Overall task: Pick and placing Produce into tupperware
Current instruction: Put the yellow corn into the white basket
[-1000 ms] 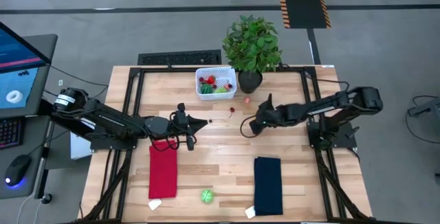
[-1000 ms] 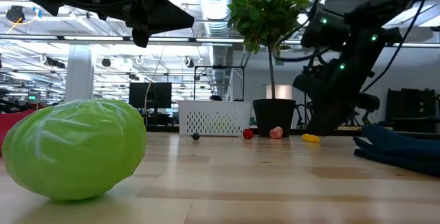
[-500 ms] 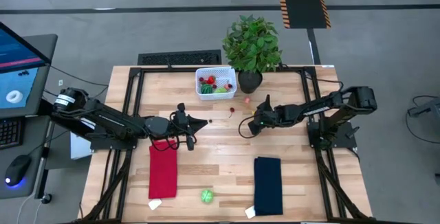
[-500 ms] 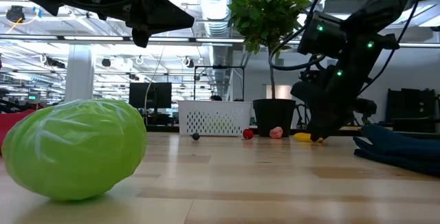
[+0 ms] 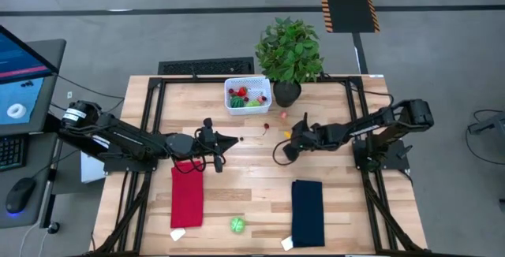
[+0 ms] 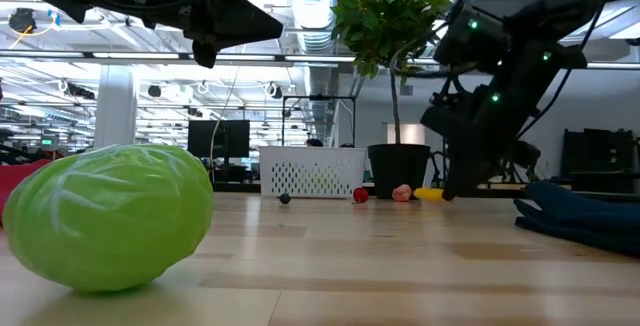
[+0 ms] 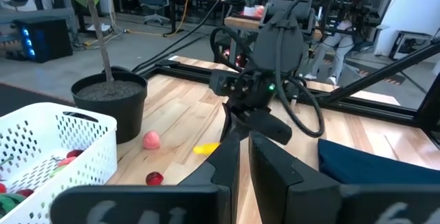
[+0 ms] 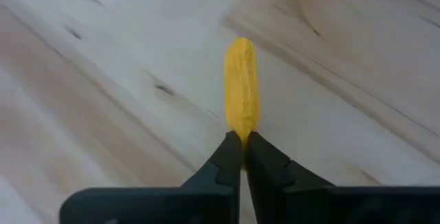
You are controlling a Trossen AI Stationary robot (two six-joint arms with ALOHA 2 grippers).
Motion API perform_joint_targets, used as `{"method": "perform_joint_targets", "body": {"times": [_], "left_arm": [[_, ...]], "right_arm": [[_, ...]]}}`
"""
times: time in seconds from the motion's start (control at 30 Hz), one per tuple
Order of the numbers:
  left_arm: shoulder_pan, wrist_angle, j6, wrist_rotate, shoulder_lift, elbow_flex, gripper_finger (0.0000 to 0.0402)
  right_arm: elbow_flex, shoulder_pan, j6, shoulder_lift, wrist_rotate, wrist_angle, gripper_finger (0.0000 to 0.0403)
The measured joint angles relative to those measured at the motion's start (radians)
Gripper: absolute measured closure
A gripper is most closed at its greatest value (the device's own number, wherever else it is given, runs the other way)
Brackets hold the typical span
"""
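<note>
My right gripper (image 5: 289, 137) is shut on a small yellow corn-like piece (image 8: 241, 97) at mid-table, in front of the plant pot; the piece also shows in the low view (image 6: 428, 194). The white perforated basket (image 5: 248, 94) stands at the far middle with several red and green pieces inside. A red piece (image 5: 266, 126), a pink piece (image 5: 283, 116) and a tiny dark ball (image 6: 285, 198) lie on the table near it. A green cabbage (image 5: 237, 225) lies near the front edge. My left gripper (image 5: 235, 139) is shut and empty, held above the table left of centre. My right gripper pinches the yellow piece by its near end (image 8: 241, 132) between its two fingertips (image 8: 227, 157). The fingers lie along the piece, which sticks straight out beyond them. It hangs about level, just above the wood.
A potted plant (image 5: 289, 48) stands right of the basket. A red cloth (image 5: 187, 194) and a navy cloth (image 5: 307, 212) lie flat toward the front. Black frame rails run along the table's left and right sides.
My right gripper has come down onto the yellow piece and taken hold of it. It has then carried the piece a little toward the table's left edge and slightly up off the wood. My left arm has kept still.
</note>
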Motion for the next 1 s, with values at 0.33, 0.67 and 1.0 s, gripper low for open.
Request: {"method": "perform_joint_targets", "body": {"times": [0.33, 0.67, 1.0], "left_arm": [[0.000, -0.004, 0.000, -0.007, 0.000, 0.000, 0.0378], [0.000, 0.009, 0.000, -0.029, 0.000, 0.000, 0.0378], [0.000, 0.008, 0.002, -0.028, 0.000, 0.000, 0.0378]], "right_arm": [[0.006, 0.090, -0.035, -0.001, 0.069, 0.127, 0.0375], [0.089, 0.195, -0.061, -0.001, 0.151, 0.128, 0.0377], [0.148, 0.340, -0.080, -0.001, 0.269, 0.129, 0.0375]]}}
